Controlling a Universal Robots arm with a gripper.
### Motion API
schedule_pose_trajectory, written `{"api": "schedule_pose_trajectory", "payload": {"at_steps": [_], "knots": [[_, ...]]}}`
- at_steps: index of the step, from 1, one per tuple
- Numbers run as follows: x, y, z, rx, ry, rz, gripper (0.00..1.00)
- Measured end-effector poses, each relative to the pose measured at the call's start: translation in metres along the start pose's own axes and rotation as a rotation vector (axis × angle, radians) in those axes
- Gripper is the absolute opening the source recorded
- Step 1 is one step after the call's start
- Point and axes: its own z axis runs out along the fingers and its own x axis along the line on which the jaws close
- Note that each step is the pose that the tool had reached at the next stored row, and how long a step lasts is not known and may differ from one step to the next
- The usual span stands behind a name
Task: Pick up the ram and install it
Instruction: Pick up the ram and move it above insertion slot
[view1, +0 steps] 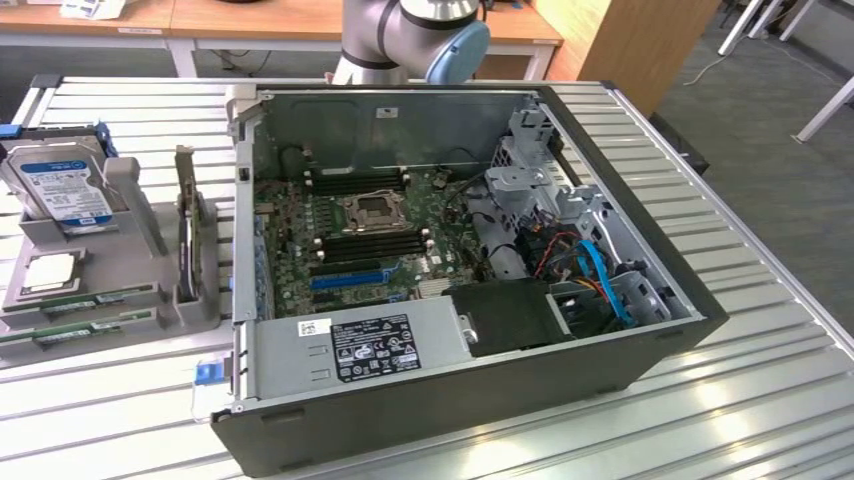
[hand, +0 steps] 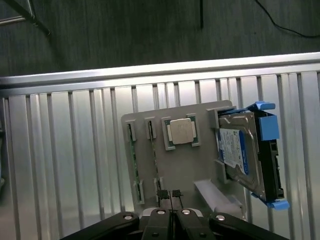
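Barely begun, judging by the layout; finds the ram not yet picked, parked on edge in a slot of the grey holder, with a second stick just beside it in the neighbouring slot; nothing lifted, nothing carried; over in the open computer case, reads the black memory slots as unfilled, as far as can be told, so no install done; leaves the whole job to do: grasp, carry, seat

Gripper pinched fully closed, tips pressed together, no gap between them; holds nothing, touches nothing; hangs above the holder on the slatted table, clear of it in height

Relative to the hand: both ram sticks underneath, the second stick's near end almost in line below the tips, the first a little further to that same side; processor chip below and further out past the tips, lying flat in its recess; hard drive below and well off to the opposite side from the ram, propped in its blue bracket; case nowhere near the tips
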Motion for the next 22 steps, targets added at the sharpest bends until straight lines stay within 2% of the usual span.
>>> {"api": "schedule_pose_trajectory", "payload": {"at_steps": [4,18,20,21,22], "knots": [[0.0,0.0,0.0,-0.0007,0.0007,-0.043,0.1],[0.0,0.0,0.0,-0.0007,0.0008,-0.044,0.1],[0.0,0.0,-0.0001,-0.0007,0.0008,-0.044,0.16],[0.0,0.0,-0.0001,-0.0008,0.0008,-0.044,0.16],[0.0,0.0,-0.0001,-0.0007,0.0008,-0.044,0.23]]}}
